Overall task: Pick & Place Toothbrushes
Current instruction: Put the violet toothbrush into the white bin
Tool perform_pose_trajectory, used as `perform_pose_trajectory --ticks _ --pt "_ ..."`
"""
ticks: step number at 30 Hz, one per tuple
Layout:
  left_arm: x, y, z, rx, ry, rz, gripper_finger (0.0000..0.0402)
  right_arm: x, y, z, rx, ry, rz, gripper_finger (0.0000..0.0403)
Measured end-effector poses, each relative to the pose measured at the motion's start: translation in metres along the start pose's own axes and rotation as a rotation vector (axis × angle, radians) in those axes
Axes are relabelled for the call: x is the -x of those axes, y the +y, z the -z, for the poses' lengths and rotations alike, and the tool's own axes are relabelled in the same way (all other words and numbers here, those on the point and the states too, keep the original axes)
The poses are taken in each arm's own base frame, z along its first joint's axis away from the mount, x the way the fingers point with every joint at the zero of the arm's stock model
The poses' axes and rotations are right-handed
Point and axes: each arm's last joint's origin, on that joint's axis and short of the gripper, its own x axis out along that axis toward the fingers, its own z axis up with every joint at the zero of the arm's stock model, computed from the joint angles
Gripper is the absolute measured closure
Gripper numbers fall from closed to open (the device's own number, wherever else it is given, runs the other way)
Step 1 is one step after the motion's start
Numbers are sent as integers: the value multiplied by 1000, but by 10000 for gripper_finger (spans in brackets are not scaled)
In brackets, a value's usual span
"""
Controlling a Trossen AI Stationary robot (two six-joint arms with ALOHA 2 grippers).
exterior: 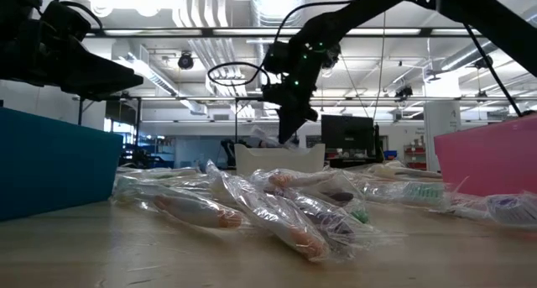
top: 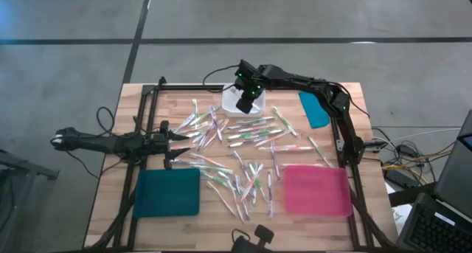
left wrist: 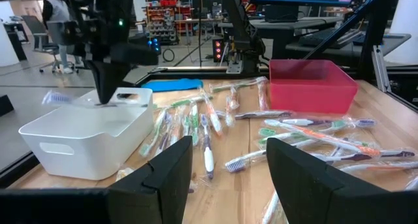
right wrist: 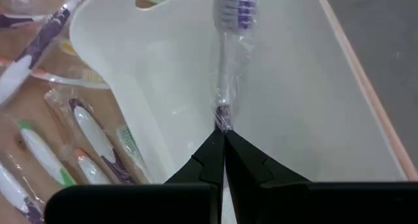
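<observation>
Over the white bin (right wrist: pixel 287 106), right claw (right wrist: pixel 224 136) pinching a wrapped toothbrush (right wrist: pixel 230 54) by its middle; light, slippery film, likely best gripped mid-handle. Left claw (left wrist: pixel 228 162) half open, empty.

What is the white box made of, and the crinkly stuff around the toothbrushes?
The white box looks like smooth, slightly glossy moulded plastic: it has rounded corners and a cut-out handle slot. The toothbrushes seem sealed in thin clear plastic film, which wrinkles and catches the light. The table looks like pale wood with visible grain.

wrapped toothbrushes (top: pixel 243 146) strewn mid-table, between trays (top: pixel 317 190)
</observation>
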Motion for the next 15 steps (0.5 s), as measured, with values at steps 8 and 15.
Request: perform_pose_trajectory --ticks 8,15 --pt "0 0 0 0 0 0 199 -19 0 8 6 -25 0 394" --pt "0 0 0 0 0 0 199 -25 0 13 6 -18 0 394"
